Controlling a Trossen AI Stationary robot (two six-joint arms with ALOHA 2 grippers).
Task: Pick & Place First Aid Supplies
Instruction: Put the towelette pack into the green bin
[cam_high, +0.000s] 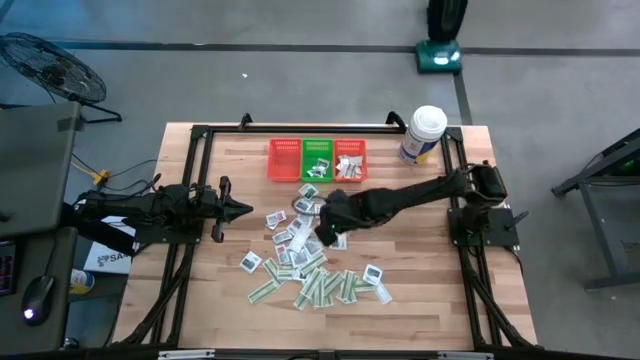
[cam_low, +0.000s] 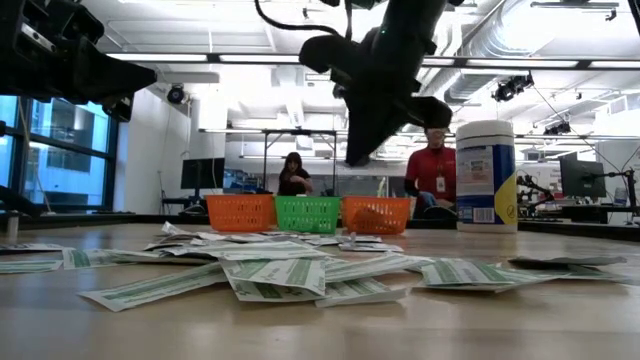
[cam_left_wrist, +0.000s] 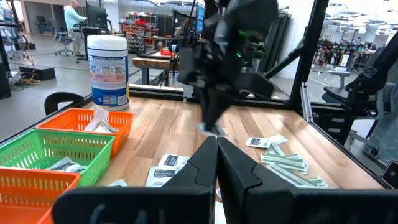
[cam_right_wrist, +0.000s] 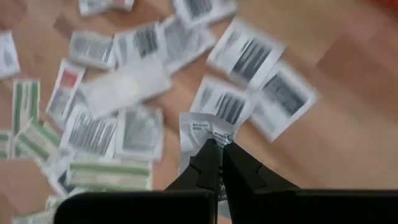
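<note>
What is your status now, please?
Right tool shut on small white printed paper packet, above packet pile. Left tool shut, waiting table-left. Nothing blocking.

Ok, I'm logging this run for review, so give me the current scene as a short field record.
right gripper: above the packet pile, jaws shut on a white packet
left gripper: waiting at the table's left side, jaws shut, holding nothing
loose packets: scattered mid-table, white squares and green strips
baskets: orange, green, orange in a row at the far edge; the green and right orange ones hold packets
tub: upright, right of the baskets
</note>
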